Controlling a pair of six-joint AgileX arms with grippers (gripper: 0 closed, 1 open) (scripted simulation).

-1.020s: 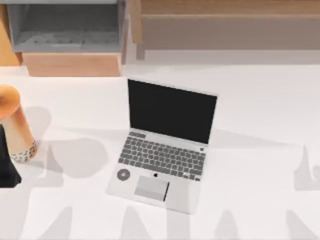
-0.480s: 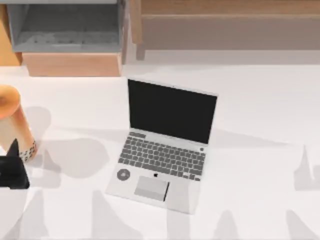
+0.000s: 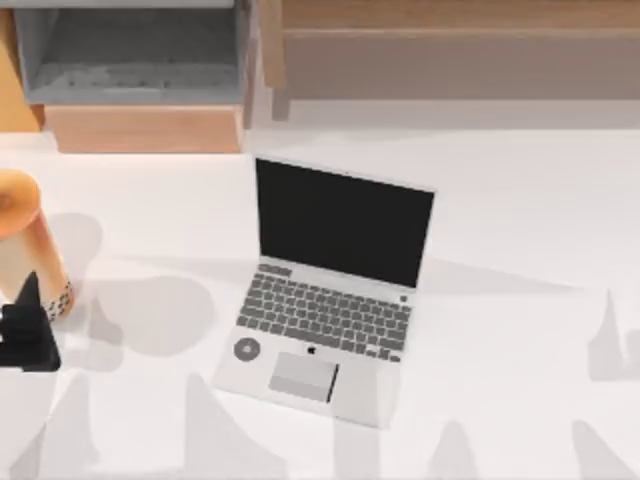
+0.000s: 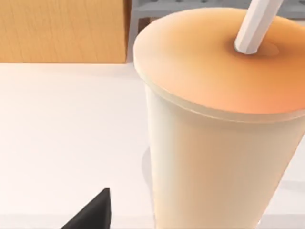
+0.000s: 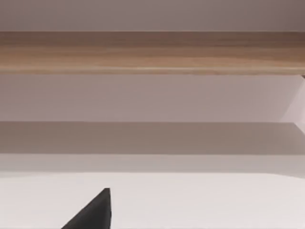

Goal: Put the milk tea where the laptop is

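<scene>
The milk tea [image 3: 24, 240] stands upright at the table's far left edge, a tan cup with an orange lid and dark pearls at its base. Up close in the left wrist view, the milk tea [image 4: 214, 143] shows its white straw [image 4: 255, 24]. My left gripper [image 3: 28, 330] sits low just in front of the cup's base, open, holding nothing; one black fingertip [image 4: 93, 212] shows beside the cup. The silver laptop [image 3: 325, 315] lies open in the middle of the table, screen upright. A fingertip [image 5: 93, 212] of my right gripper, also open, points at a back shelf.
A grey open box [image 3: 130, 55] on a wooden block [image 3: 145, 128] stands at the back left. A long wooden shelf [image 3: 450, 50] runs along the back right. Bare white tabletop [image 3: 520, 230] lies to the laptop's right.
My left gripper has shifted a little to the right and closer to the cup's base. The cup and laptop have stayed put.
</scene>
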